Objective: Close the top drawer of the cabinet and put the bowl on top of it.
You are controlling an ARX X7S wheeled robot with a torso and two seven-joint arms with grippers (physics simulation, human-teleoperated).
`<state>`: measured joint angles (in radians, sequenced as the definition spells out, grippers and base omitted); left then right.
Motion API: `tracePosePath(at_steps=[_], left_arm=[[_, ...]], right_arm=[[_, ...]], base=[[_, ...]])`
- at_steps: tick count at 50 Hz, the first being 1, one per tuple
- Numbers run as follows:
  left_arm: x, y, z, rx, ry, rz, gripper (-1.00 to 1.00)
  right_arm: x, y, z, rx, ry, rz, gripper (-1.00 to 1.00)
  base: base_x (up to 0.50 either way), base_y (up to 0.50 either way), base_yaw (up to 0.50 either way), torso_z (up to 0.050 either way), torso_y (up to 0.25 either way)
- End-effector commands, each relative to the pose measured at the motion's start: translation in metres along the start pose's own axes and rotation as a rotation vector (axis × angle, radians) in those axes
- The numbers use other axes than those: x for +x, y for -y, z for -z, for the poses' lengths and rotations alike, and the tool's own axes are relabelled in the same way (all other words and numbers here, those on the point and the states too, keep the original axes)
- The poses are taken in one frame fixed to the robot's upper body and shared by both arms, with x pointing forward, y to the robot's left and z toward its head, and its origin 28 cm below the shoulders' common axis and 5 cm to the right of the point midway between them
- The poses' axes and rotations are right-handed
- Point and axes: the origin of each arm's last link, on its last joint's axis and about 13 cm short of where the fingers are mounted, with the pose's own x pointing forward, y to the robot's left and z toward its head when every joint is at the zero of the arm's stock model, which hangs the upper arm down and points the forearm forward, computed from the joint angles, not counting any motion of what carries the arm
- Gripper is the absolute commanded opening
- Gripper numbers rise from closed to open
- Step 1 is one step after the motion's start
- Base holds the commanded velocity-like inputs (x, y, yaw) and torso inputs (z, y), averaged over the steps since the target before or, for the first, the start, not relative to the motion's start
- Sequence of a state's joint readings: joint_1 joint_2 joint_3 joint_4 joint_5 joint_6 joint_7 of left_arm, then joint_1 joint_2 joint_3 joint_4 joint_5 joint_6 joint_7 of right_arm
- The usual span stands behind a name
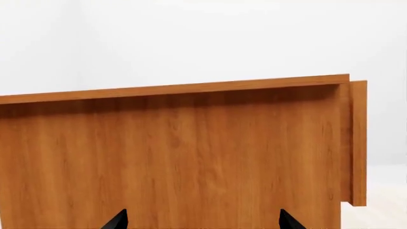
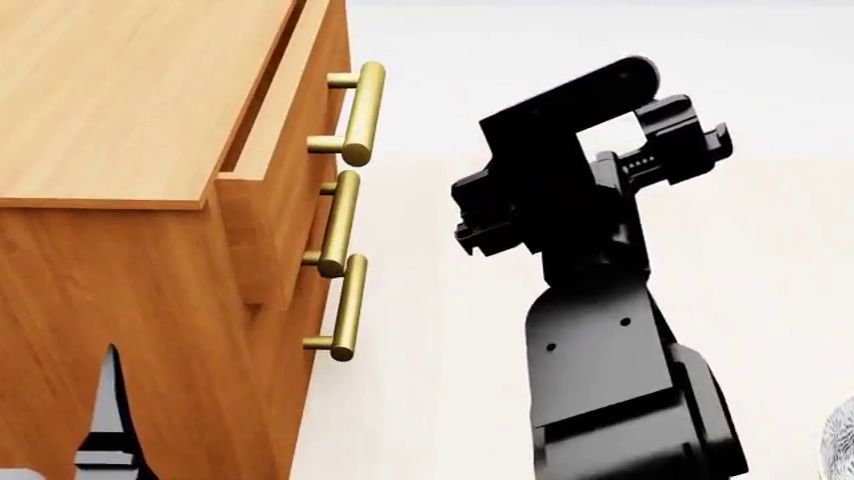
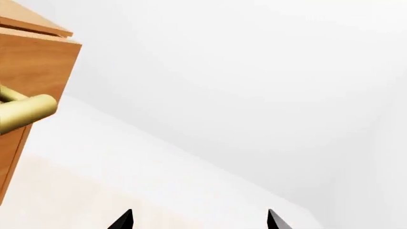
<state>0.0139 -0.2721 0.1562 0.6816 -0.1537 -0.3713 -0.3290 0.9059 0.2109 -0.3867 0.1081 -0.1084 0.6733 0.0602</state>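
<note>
While drawer open: top drawer (image 2: pixel 274 215) juts from cabinet (image 2: pixel 120 110), needs push.
Right gripper (image 3: pixel 198 220): fingers spread, empty, beside handle (image 2: pixel 360 112).
Left gripper (image 1: pixel 202 220): spread, empty, facing cabinet side.

My head view looks down on the cabinet (image 2: pixel 120 110), a boxy orange-brown wood-grain piece with a lighter flat top that is bare. The top drawer (image 2: pixel 287 150) stands pulled out a little from the front, its panel proud of the two fronts below, its brass bar handle (image 2: pixel 360 113) upright. In my left wrist view the cabinet's side fills the frame, with the drawer front (image 1: pixel 358 143) jutting past its edge. The bowl (image 2: pixel 841 440) shows only as a grey-patterned sliver at the head view's lower right edge.
</note>
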Motion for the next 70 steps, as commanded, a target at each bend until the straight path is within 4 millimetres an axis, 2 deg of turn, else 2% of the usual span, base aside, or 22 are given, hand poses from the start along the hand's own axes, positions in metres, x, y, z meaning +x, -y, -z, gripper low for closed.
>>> tracePosePath(at_steps=[1,11,18,27,36,47,57,70], left_arm=[[0.000,0.001,0.000,0.006,-0.003,0.005,1.00],[-0.001,0.001,0.000,0.012,-0.006,0.009,1.00],[-0.002,-0.001,0.000,0.018,-0.006,0.003,1.00],[-0.003,-0.002,-0.001,0.017,-0.007,0.000,1.00],[-0.003,-0.003,0.001,0.016,-0.009,-0.004,1.00],[-0.003,-0.004,0.003,0.017,-0.015,-0.011,1.00],[-0.004,-0.004,0.001,0.014,-0.011,-0.010,1.00],[-0.005,-0.003,0.001,0.015,-0.011,-0.010,1.00]], right_arm=[[0.022,-0.012,-0.018,0.006,0.004,-0.022,1.00],[0.042,-0.037,-0.033,0.018,0.059,-0.109,1.00],[0.050,-0.054,-0.036,0.025,0.081,-0.167,1.00],[0.045,-0.083,-0.038,0.059,0.110,-0.253,1.00],[0.038,-0.098,-0.043,0.075,0.132,-0.297,1.00],[0.036,-0.090,-0.040,0.052,0.134,-0.288,1.00],[0.031,-0.059,-0.035,0.006,0.117,-0.215,1.00],[0.019,-0.031,-0.029,-0.067,0.109,-0.162,1.00]], base=[[0.00,0.00,0.00,0.000,0.000],[0.00,0.00,0.00,0.000,0.000],[0.00,0.00,0.00,0.000,0.000],[0.00,0.00,0.00,0.000,0.000],[0.00,0.00,0.00,0.000,0.000],[0.00,0.00,0.01,0.000,0.000],[0.00,0.00,0.00,0.000,0.000],[0.00,0.00,0.00,0.000,0.000]])
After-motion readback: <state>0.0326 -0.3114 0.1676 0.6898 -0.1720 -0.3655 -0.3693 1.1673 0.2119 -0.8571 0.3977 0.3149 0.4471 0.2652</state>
